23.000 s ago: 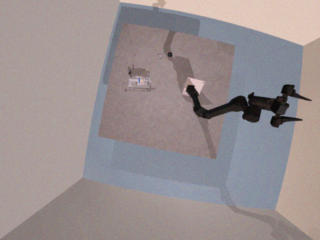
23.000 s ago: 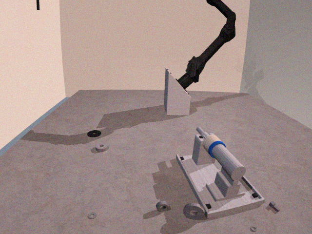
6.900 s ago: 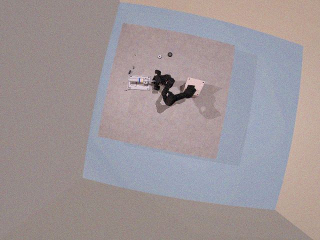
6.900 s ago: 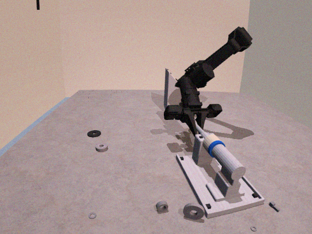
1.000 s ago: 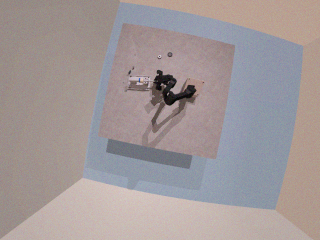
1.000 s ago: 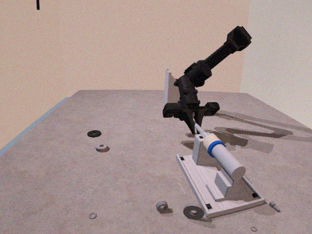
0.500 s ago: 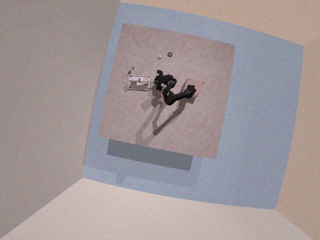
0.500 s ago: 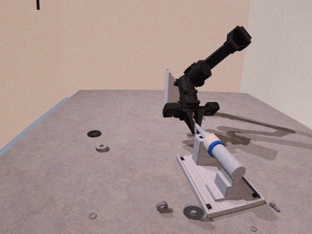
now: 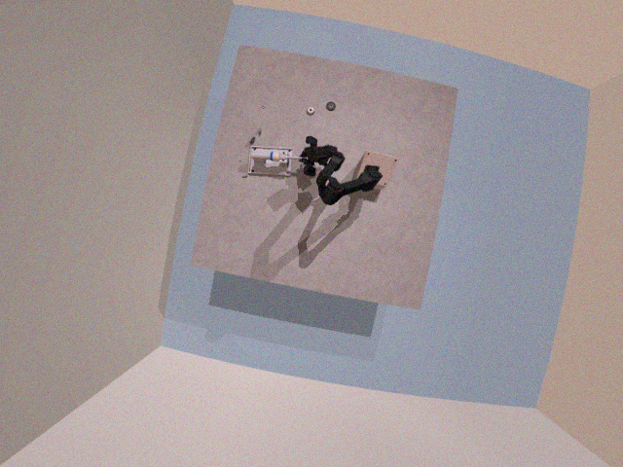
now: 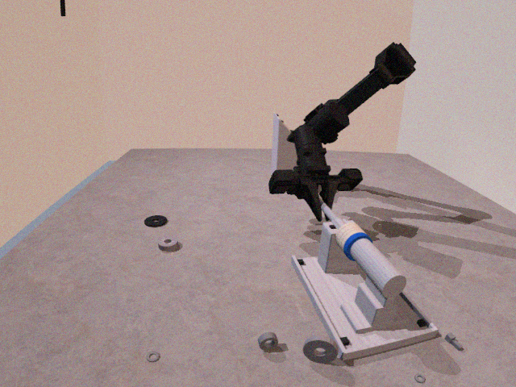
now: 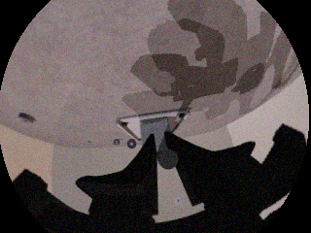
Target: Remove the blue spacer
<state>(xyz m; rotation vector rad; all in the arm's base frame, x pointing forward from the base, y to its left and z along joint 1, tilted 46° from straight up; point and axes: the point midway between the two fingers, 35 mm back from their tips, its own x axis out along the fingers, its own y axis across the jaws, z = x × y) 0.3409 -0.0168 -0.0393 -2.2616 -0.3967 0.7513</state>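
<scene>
Gripping the shaft (image 10: 329, 213) (image 9: 294, 158), the gripper (image 10: 326, 212) (image 9: 303, 158) (image 11: 158, 136) nearly closed, blue spacer (image 10: 356, 244) (image 9: 272, 156) between cream ring (image 10: 349, 233) (image 9: 275, 156) and housing (image 10: 376, 266) (image 9: 261, 154), support block (image 10: 333, 254) underneath the shaft, dark disc (image 10: 155, 220) (image 9: 330, 108) well apart.
</scene>
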